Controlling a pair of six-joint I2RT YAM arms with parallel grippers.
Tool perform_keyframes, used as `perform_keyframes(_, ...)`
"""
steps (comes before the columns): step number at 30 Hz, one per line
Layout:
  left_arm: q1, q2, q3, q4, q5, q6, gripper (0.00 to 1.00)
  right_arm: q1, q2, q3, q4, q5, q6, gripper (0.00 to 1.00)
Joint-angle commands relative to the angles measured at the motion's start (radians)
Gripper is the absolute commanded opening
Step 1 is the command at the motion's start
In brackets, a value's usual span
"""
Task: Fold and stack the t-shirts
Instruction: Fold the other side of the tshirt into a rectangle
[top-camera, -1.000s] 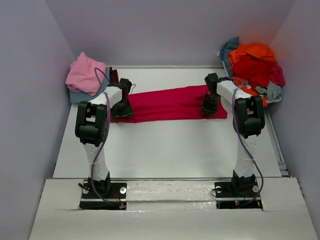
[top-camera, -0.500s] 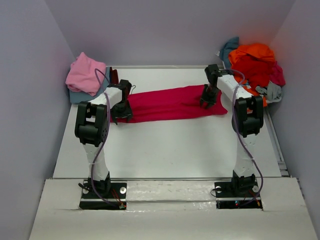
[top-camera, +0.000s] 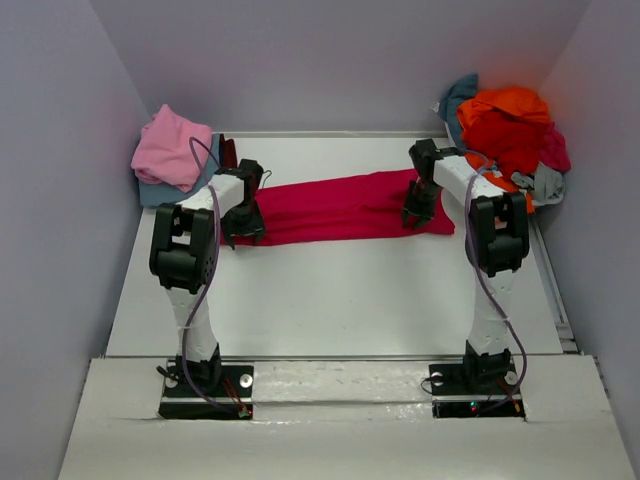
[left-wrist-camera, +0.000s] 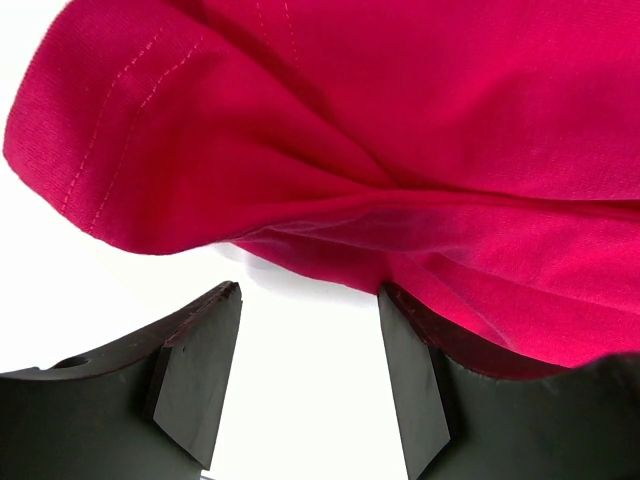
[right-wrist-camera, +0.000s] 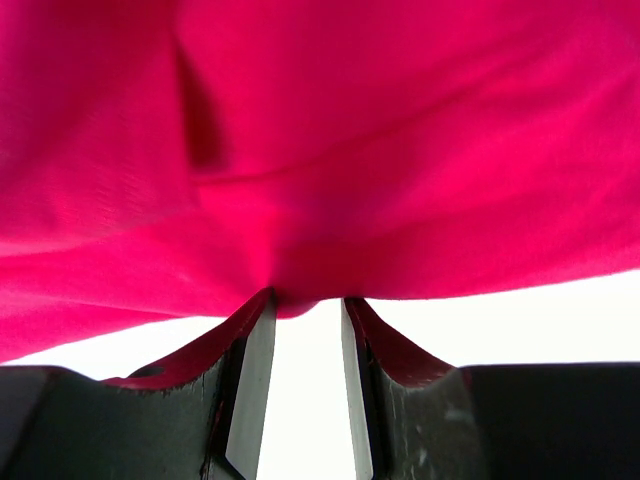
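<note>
Where the white tabletop (top-camera: 330, 300) meets its L rear corner, a folded pink cloth tee (top-camera: 172, 148) sits on a folded dusty-blue tee (top-camera: 150, 190), so the stack is begun. Just R of it, the left end effector (left-wrist-camera: 308, 295) is down at the L end of the long magenta-red cloth t-shirt (top-camera: 335, 208), which lies as a narrow band across the far part of the tabletop. Its jaws stand apart w/ bare tabletop between; the hem lies just ahead, not gripped. At the band's R end, the right end effector (right-wrist-camera: 305, 300) has its jaws only narrowly apart, w/ cloth bunched at the tips; can't tell if it's pinched. Rear R: a loose heap of orange, red, teal & grey tees (top-camera: 505, 125).

Risks, as I judge them:
- W/ at most 1 end secured, a lift would drag the band askew.
- A shallow bite on the R could slip, or catch only 1 layer & undo the fold.
- The R arm may snag the heap if it swings back.
</note>
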Motion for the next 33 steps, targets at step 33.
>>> perform_keyframes(33,0.003,-0.047,0.020,-0.035,-0.013,0.024,0.68,0.012,0.124,0.251,-0.022,-0.015,-0.015,0.39)
